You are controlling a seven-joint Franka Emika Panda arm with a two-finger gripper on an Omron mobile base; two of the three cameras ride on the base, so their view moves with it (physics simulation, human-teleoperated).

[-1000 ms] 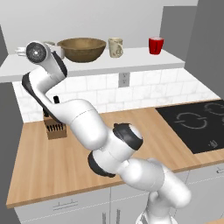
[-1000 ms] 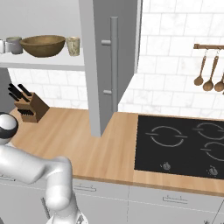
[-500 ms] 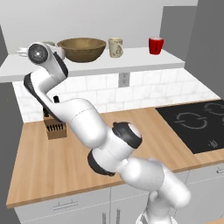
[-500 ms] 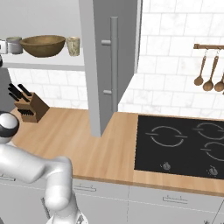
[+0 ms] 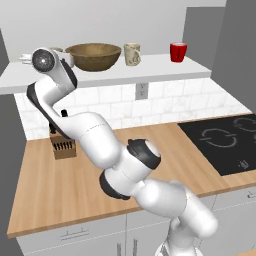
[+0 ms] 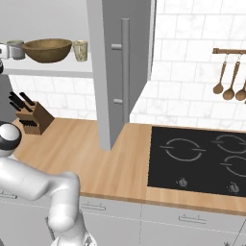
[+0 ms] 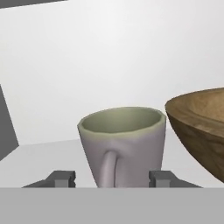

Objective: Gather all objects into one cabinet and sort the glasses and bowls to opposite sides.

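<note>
On the cabinet's white shelf stand the brown wooden bowl, a cream mug and a red cup. The small grey cup is at the shelf's left end, its handle towards the hand, with the bowl just to its right. My gripper is open, with one fingertip on either side of the cup's handle, still in front of the cup. From the right base view the grey cup, the bowl and the mug stand in a row.
The cabinet's grey door with its long bar handle hangs open over the wooden counter. A knife block stands on the counter below the shelf. A black hob lies to the right, and wooden spoons hang on the wall.
The hand has edged a little to the right along the shelf, closer to the grey cup. Bowl, mug and red cup have not moved.
</note>
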